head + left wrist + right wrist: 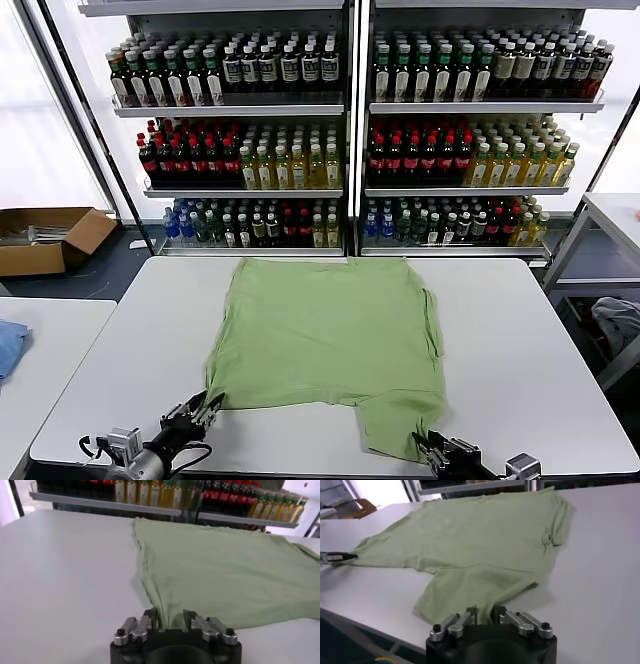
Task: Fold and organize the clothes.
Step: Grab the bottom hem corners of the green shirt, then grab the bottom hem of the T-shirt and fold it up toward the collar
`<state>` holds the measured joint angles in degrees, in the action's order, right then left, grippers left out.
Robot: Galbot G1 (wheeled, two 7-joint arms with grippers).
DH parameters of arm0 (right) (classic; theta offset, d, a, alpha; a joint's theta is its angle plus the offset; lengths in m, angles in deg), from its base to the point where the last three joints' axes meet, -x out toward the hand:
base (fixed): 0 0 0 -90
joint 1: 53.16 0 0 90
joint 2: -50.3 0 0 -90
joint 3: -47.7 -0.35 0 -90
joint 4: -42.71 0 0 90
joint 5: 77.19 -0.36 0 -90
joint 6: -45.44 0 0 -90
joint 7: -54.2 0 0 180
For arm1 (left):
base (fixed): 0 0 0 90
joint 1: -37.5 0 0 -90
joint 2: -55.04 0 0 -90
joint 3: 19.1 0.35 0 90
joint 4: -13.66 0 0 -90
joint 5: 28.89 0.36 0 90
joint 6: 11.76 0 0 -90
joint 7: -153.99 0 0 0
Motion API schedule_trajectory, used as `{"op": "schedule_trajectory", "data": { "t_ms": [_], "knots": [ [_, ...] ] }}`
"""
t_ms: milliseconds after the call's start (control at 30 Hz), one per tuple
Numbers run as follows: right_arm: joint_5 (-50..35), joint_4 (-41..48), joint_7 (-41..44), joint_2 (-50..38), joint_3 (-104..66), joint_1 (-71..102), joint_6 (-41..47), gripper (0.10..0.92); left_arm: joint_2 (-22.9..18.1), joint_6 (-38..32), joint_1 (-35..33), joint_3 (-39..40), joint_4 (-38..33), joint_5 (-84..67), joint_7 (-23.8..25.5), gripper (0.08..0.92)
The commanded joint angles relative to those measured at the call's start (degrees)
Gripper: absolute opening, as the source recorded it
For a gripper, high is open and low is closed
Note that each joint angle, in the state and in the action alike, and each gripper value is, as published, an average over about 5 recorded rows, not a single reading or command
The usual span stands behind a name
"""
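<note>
The light green shirt (330,340) lies spread flat on the white table (530,360), plain side up, with one flap reaching toward the near edge on the right. My left gripper (205,410) is at the shirt's near left corner, where the hem (165,607) bunches into a ridge at its mouth (169,617). My right gripper (432,447) is at the tip of the near right flap and is shut on the shirt's edge (486,614). The collar and chest print are hidden underneath.
Shelves of bottles (350,130) stand behind the table. A cardboard box (45,235) sits on the floor at far left. A blue cloth (8,345) lies on the side table to the left, and a grey garment (615,320) is at the right.
</note>
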<state>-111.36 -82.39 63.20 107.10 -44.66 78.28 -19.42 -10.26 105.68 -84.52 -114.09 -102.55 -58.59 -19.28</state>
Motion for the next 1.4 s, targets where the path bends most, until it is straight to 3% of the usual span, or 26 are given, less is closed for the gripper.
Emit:
{"op": "schedule_trajectory", "data": {
  "t_ms": [33, 200, 333, 1000, 1400],
  "knots": [
    [-0.5, 0.77, 1.09, 0.22, 0.79, -0.99, -3.26, 0.106, -0.57, -1.34, 0.2, 0.41, -0.48, 3.21, 0.4, 0.29],
    [0.85, 1.85, 6.76, 1.13, -0.52, 0.62, -10.07, 0.106, -1.1, -2.28, -0.78, -0.1, -2.62, 3.85, 0.15, 0.15],
    [1.46, 2.36, 10.69, 3.02, -3.06, 2.42, -13.46, 0.106, -2.25, -2.61, -1.8, -0.71, -5.18, 4.98, 0.03, 0.1],
    [-1.16, -4.49, 19.96, 3.23, -11.48, 18.48, -21.64, 0.106, -1.93, -2.28, -17.12, -6.67, -18.21, 9.74, -0.62, 0.094],
    [-9.1, 0.08, 11.02, 4.19, -7.1, 0.73, -18.48, 0.106, -0.32, -0.45, -8.56, -6.56, -16.11, 6.04, -0.64, 0.094]
  ]
}}
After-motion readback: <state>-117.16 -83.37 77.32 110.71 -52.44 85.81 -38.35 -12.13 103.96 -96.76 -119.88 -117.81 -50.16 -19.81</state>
